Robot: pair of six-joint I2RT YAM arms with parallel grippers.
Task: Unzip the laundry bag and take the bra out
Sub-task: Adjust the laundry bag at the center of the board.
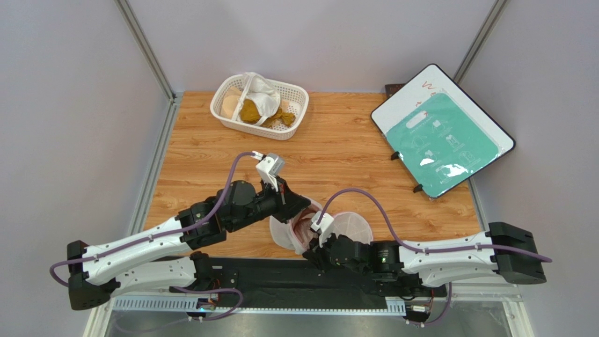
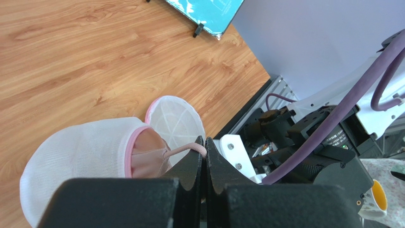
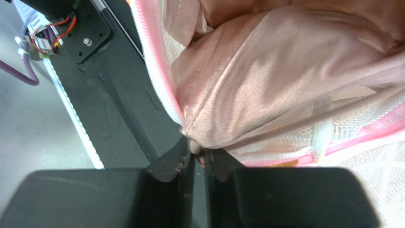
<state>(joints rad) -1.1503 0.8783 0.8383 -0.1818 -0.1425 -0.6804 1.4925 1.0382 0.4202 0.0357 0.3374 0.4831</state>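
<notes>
- left gripper (image 2: 205, 146) clamped on the strap of the soft dusty-pink fabric bra (image 2: 148, 153), arm raised
- right gripper (image 3: 199, 159) pinching the rim of the round white mesh laundry bag (image 2: 81, 152); bag open, bra inside, at near edge of wooden table (image 1: 337, 154)
- teal printed sheet (image 1: 443, 144): text unreadable

Bright, even light; soft shadows — glare on the teal board (image 1: 441, 140)

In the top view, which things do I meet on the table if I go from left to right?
The white basket → the laundry bag → the teal board.
</notes>
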